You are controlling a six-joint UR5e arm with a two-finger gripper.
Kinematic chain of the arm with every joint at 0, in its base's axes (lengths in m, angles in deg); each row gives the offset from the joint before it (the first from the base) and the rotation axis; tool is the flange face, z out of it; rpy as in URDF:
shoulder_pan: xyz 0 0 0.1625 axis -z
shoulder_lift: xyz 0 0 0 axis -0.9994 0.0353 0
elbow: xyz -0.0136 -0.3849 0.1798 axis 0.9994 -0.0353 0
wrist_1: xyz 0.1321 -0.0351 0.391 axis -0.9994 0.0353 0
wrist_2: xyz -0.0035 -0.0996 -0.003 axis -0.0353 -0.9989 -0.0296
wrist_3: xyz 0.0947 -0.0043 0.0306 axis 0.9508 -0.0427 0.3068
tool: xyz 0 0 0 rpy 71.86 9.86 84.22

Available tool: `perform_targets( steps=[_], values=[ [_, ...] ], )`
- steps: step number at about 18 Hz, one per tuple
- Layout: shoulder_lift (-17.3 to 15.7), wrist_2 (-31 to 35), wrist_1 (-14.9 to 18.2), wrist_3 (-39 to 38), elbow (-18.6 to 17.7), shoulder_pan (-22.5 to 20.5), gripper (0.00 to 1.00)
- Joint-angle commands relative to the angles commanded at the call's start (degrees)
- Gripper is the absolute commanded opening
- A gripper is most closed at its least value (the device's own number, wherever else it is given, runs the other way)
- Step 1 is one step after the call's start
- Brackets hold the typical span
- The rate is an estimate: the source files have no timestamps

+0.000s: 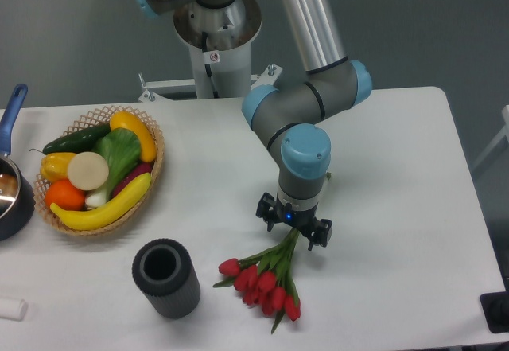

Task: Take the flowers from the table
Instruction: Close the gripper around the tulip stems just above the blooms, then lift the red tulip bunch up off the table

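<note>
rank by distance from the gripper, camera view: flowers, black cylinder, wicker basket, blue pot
1. flowers: right under the gripper, stems between its fingers.
2. black cylinder: front, to the image left of the flowers.
3. wicker basket: further toward the image left.
4. blue pot: at the image's left edge, farthest.

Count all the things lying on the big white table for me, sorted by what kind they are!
Bunch of red tulips with green stems: 1
Wicker basket of vegetables and fruit: 1
Dark grey ribbed cylinder cup: 1
Dark pot with blue handle: 1
Small white object at the edge: 1
Total: 5
</note>
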Motion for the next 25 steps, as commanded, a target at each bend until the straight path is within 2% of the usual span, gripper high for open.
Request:
perform_targets(
  steps=[3,7,9,11,19,22,25],
  values=[
    [-0.17,0.00,-0.09,0.00,0.09,-0.18,0.43],
    [-0.26,0.00,-0.09,-0.09,0.18,-0.35,0.36],
    [-0.26,0.00,-0.09,-0.18,0.53,-0.35,0.27],
    [-0.26,0.00,-0.09,-0.26,0.53,-0.26,0.22],
    [-1.49,-0.17,-0.09,-0.09,2.02,-0.70,0.21],
    [-5.26,-3.24,-0.09,-0.09,2.90,-1.93,0.21],
    [-10.01,-10.35,-0.09,-0.53,3.78,-3.95,0.21]
  ],
)
